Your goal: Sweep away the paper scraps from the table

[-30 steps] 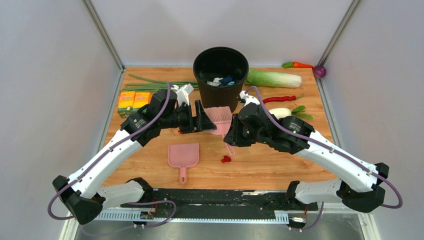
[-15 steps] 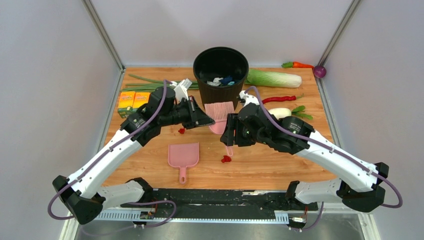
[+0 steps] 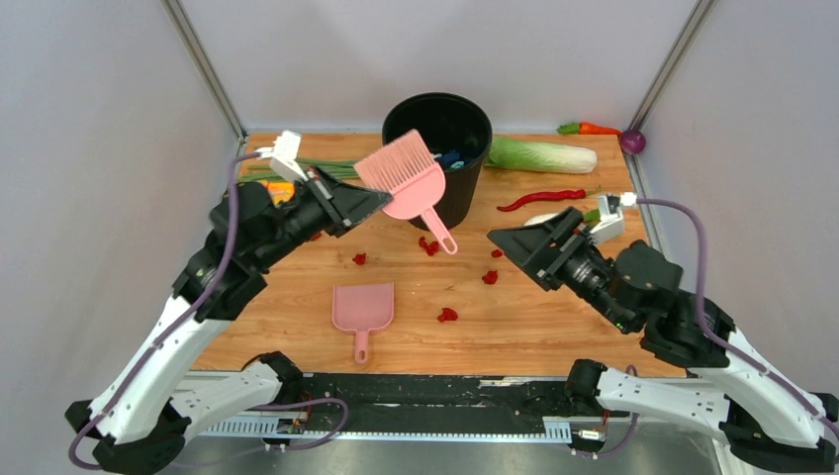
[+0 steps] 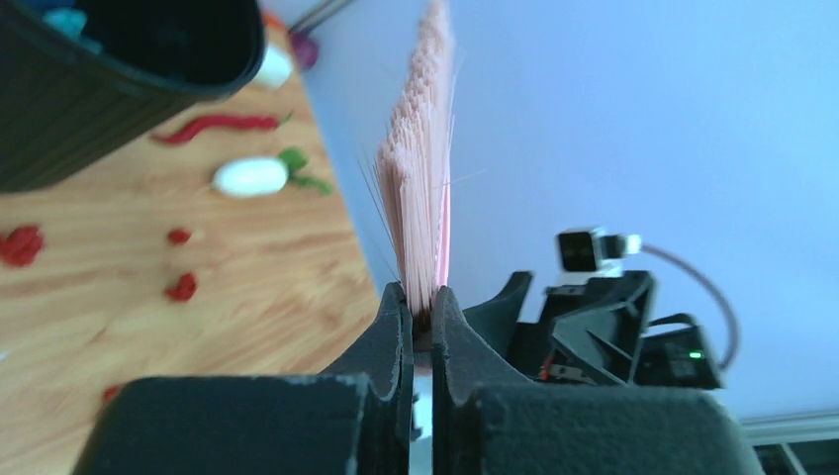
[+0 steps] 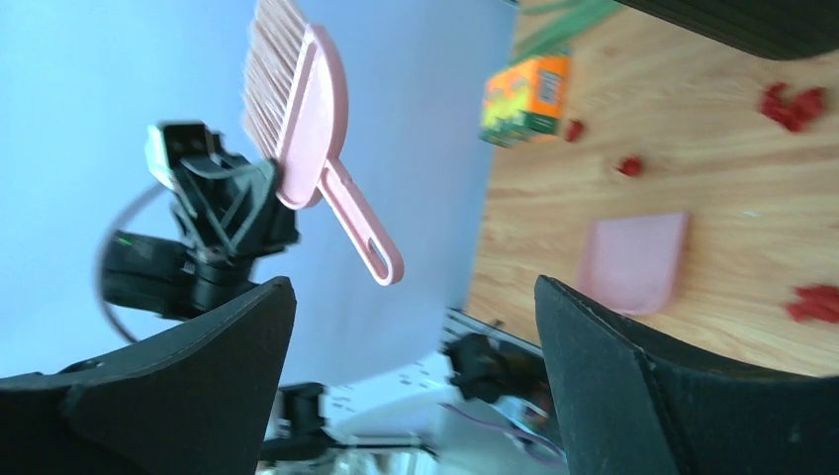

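Brush [image 3: 401,170] has risen, baring scattered red paper scraps [image 3: 448,315].

table [image 3: 554,327]: matt wood-grain | brush [image 3: 401,173]: smooth pink plastic | bin [image 3: 470,188]: black ribbed plastic | paper scraps [image 3: 447,315]: crumpled

Top view: high behind near edge, looking down on whole table [image 3: 564,332]. Left wrist: close along own fingers [image 4: 391,336], facing right arm [image 4: 604,327]. Right wrist: facing left arm [image 5: 198,257]. All share brush [image 3: 401,176]

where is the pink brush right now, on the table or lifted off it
Lifted. The left fingers are shut on the head of the pink brush, holding it in the air beside the black bin.
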Controlling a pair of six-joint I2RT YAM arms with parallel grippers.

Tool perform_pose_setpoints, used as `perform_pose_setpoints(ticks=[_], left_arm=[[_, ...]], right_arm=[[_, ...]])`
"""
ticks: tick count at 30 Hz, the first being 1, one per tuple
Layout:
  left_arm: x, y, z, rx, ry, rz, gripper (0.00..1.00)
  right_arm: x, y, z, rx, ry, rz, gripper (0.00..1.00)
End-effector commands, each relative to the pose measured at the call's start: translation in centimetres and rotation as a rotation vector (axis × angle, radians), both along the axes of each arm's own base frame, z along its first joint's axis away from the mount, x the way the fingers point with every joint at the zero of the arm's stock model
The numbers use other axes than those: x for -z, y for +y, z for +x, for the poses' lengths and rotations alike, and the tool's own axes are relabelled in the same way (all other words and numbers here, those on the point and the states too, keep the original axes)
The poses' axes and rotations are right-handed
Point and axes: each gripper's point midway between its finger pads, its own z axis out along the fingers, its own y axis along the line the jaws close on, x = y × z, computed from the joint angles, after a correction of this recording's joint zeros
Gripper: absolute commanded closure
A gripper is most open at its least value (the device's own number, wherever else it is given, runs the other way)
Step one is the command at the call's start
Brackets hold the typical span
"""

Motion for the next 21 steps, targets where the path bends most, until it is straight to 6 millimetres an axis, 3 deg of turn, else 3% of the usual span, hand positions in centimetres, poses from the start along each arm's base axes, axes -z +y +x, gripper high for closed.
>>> perform_pose_setpoints(ticks=[1,5,9,17,21], left_arm=[[-8.3,2.7,-0.5,-0.108,-0.149,-0.25,1.0],[-11.7,4.1,-0.7,-0.161,-0.169,-0.34,1.0],[-13.6,5.7,-0.8,-0.211,-0.158,-0.469,1.0],[-14.6,6.7,-1.0,-0.241,-0.147,-0.524,1.0],[-14.8,7.1,-1.2,-0.252,-0.153,-0.511,1.0]], right_arm=[[-7.7,0.6,0.3,0.01,-0.089,0.346,0.07],[-11.7,1.9,-0.3,-0.062,-0.229,0.372,0.12],[-14.2,4.2,-0.6,-0.141,-0.317,0.374,0.24],[-18.4,7.1,-0.7,-0.212,-0.469,0.443,0.3],[-19.7,7.0,-0.2,-0.182,-0.499,0.452,0.33]])
